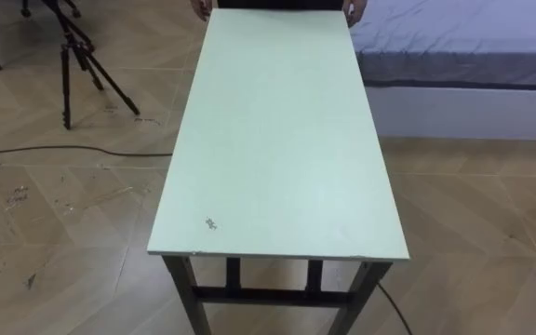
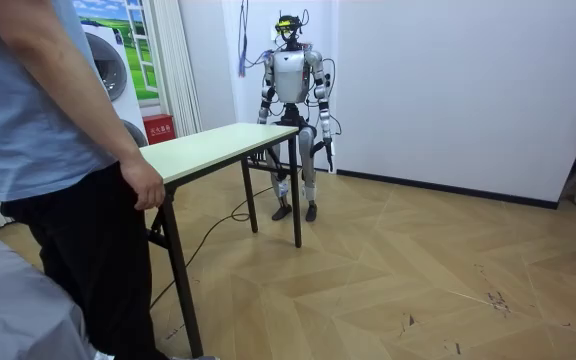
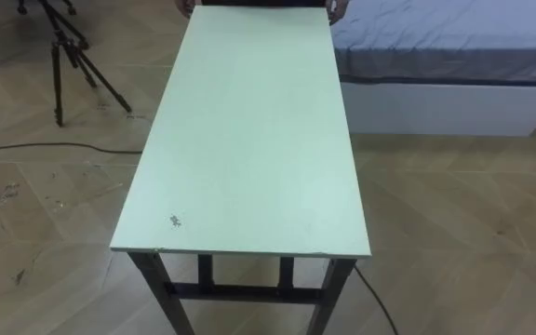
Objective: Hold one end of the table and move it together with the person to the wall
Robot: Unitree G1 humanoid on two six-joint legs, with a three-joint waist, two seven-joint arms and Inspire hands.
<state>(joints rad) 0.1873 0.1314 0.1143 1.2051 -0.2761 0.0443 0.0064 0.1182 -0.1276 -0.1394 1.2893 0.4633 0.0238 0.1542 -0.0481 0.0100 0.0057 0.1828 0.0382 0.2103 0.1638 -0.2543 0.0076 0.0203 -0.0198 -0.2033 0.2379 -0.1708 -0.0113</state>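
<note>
Pre-lift. Desk [image 1: 277,140] stands on the floor, bed [image 1: 463,42] far right. Person's hands [image 1: 354,11] hold the far end. Robot's left hand [image 2: 324,132] and right hand [image 2: 264,118] hang beside the near end, apparently off it; fingers too small to tell. Next: grip the near edge.

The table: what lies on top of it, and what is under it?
On the table top: a small dark mark, and a person's hands at the far edge. Under it: dark legs and a crossbar; the top hides the rest beneath.
</note>
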